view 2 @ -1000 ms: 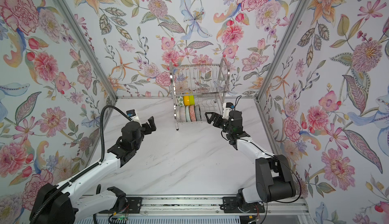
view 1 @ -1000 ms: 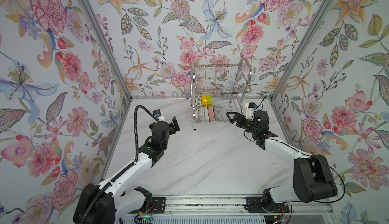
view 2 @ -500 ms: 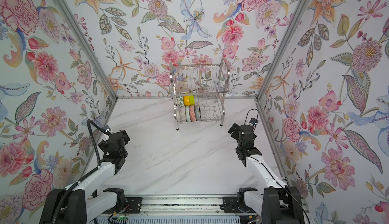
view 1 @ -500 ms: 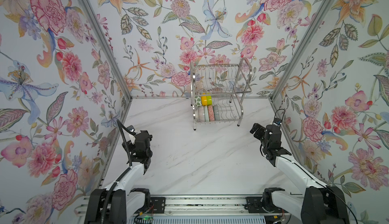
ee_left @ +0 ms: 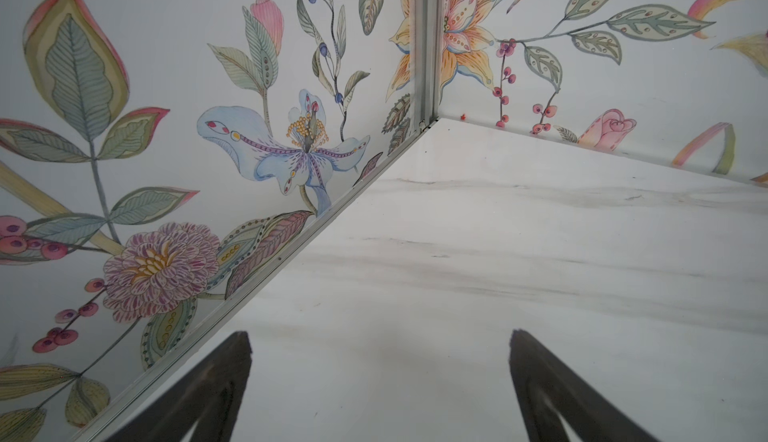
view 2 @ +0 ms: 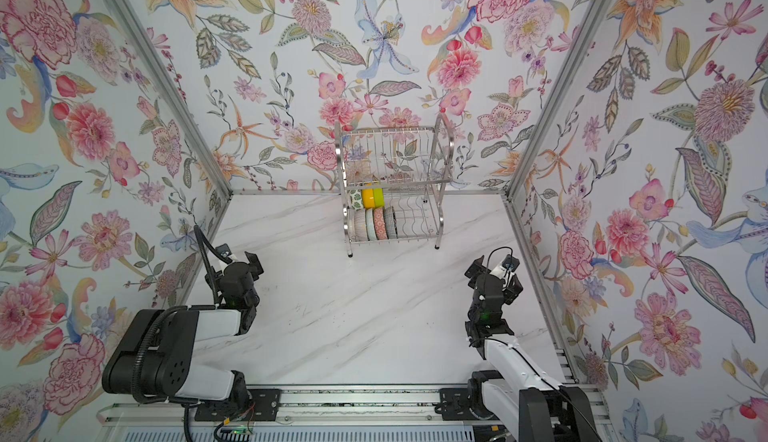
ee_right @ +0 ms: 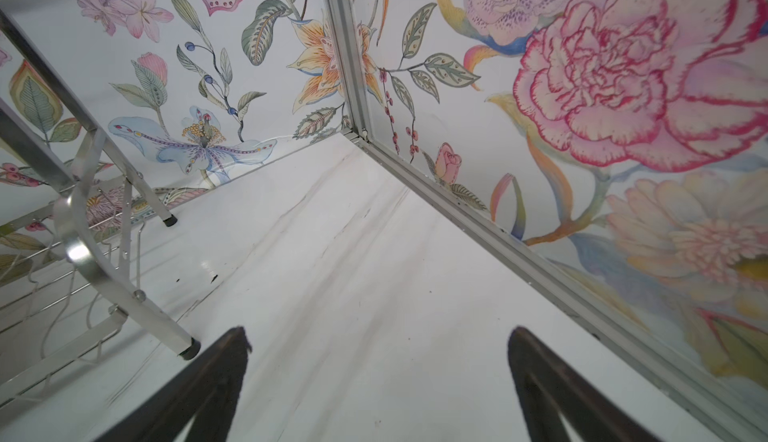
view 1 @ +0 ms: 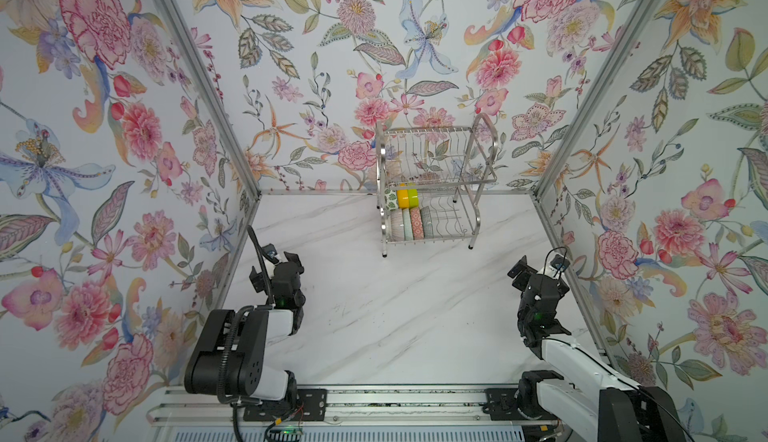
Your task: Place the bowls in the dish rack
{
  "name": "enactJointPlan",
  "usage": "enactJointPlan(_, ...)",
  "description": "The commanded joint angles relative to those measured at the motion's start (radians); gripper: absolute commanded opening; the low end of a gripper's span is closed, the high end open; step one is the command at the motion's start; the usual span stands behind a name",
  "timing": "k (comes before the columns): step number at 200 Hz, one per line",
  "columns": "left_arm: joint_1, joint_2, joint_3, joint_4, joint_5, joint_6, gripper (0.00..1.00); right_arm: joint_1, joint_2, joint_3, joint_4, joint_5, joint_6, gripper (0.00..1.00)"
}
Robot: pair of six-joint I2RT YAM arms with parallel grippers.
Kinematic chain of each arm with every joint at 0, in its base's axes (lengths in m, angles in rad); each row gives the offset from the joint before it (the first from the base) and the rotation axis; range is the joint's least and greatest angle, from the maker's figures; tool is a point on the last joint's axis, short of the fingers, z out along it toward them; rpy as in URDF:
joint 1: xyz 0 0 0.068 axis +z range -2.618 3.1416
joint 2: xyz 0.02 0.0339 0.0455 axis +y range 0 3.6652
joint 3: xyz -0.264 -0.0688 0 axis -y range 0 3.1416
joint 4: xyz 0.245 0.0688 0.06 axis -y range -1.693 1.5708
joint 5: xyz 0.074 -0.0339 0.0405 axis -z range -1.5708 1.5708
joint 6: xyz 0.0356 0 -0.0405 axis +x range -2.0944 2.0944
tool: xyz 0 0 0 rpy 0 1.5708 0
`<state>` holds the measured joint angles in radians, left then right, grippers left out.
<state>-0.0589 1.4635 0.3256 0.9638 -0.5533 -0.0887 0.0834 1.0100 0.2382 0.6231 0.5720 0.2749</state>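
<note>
The dish rack (view 1: 428, 241) (view 2: 392, 240) is standing at the far side of the table (view 1: 395, 315), close to the flowered back wall and a little right of the middle in both top views. Both arms are sitting folded near the front of the table, well apart from it.

The left pincer (view 1: 274, 269) (view 2: 235, 267) is hanging beside the left wall, and the right pincer (view 1: 538, 273) (view 2: 496, 278) is hanging beside the right wall, somewhat nearer the rack. Each one is gaping wide and gripping nothing. In the left wrist view the left pincer (ee_left: 379, 338) is showing only bare marble between its fingertips. In the right wrist view the right pincer (ee_right: 378, 334) is doing the same, with the rack's end frame and a rubber-footed leg (ee_right: 104, 278) showing off to one side.

The bowls are all standing on edge in the rack, crowded toward its left end. Three are lining up in a back row: a green-leaf white bowl (view 1: 390, 199), an orange-yellow bowl (view 1: 402, 199) and a lime green bowl (view 1: 412, 198). Four more (view 1: 411, 224) (view 2: 374, 223) are leaning together in a front row on the lower shelf. Whether the back row is sitting on that same shelf is hard to tell.
</note>
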Motion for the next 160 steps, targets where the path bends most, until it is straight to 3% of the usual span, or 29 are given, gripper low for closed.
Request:
enactJointPlan(1,-0.006,0.009,-0.026,0.131,0.024,0.045,0.99,0.001,0.017,-0.024,0.077,0.047,-0.08,0.99)
enactJointPlan(32,-0.007,0.0,-0.069,0.218,0.062,0.056,0.99,0.001,0.064,-0.072,0.187,0.049,-0.135,0.99)
enactJointPlan(62,-0.007,0.01,-0.182,0.41,0.13,0.078,0.99,-0.009,0.108,-0.083,0.29,0.011,-0.178,0.99)
enactJointPlan(99,-0.007,0.091,-0.227,0.556,0.28,0.121,0.99,-0.014,0.173,-0.055,0.332,-0.07,-0.199,0.99)
enactJointPlan(107,-0.013,0.184,-0.215,0.639,0.284,0.15,0.99,-0.014,0.192,-0.055,0.351,-0.089,-0.2,0.99)
enactJointPlan(115,-0.044,0.156,-0.198,0.563,0.218,0.159,0.99,-0.013,0.211,-0.066,0.39,-0.108,-0.203,0.98)
enactJointPlan(149,-0.032,0.123,-0.086,0.308,0.245,0.149,0.99,0.008,0.281,-0.094,0.519,-0.158,-0.235,0.98)
enactJointPlan(160,-0.027,0.126,-0.083,0.299,0.24,0.142,0.99,0.026,0.307,-0.11,0.573,-0.18,-0.272,0.99)
